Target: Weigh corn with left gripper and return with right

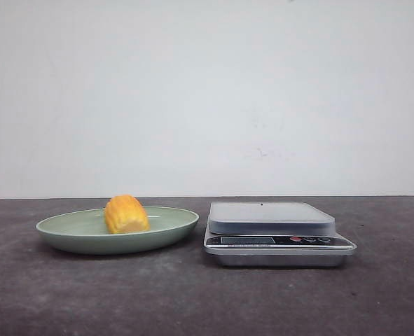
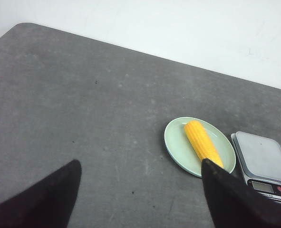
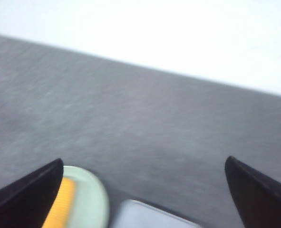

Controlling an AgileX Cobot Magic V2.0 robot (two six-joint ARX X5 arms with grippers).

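Corn [image 1: 126, 214] lies in green plate [image 1: 66, 234], just left of the scale [image 1: 277, 233] on dark surface [image 1: 192, 294]. Left gripper [image 2: 140, 190] fingers spread wide, holding nothing. Right gripper [image 3: 145, 190] likewise wide apart, empty; view blurred.

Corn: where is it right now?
In the front view the corn lies on the green plate at table left, just left of the scale. Neither claw touches it.
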